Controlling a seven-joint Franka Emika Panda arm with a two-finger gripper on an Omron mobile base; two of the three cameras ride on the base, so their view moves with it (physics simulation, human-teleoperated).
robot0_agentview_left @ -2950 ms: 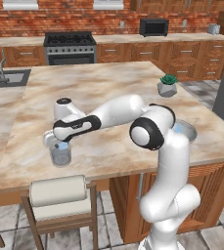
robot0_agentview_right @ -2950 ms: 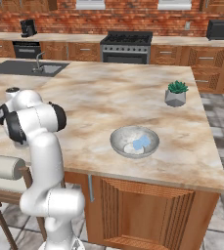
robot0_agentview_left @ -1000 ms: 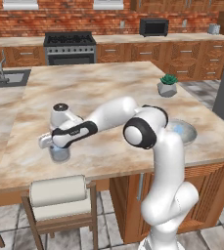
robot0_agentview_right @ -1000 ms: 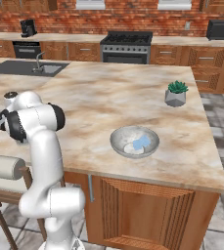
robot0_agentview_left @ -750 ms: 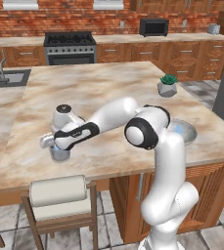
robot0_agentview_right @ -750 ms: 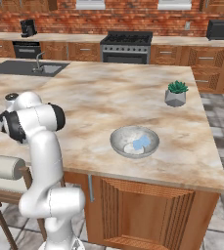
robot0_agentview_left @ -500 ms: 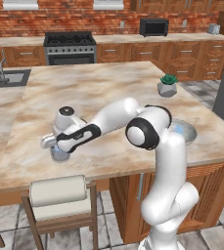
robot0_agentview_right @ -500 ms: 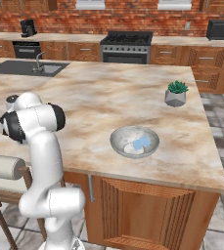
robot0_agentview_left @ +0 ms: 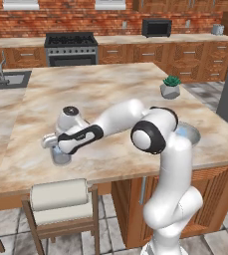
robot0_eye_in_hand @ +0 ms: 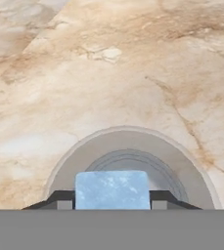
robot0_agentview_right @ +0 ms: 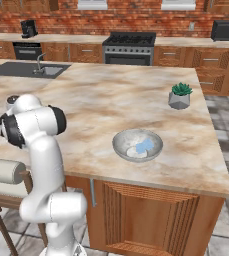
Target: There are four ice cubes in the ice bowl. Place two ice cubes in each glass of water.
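In the hand view a light-blue ice cube sits between the two dark fingertips of my gripper, which is shut on it. Right below it is the round rim of a glass of water. From the left base view, the gripper hangs just over that glass near the counter's front left edge. The ice bowl stands at the front right of the island with ice cubes inside; the arm half hides the bowl in the left base view.
A small grey pot with a green plant stands at the far right of the island. A stool sits below the counter edge under the glass. A sink lies at the far left.
The hand has shifted slightly to the right above the glass, with the cube still between the fingers. The bowl and plant have not moved.
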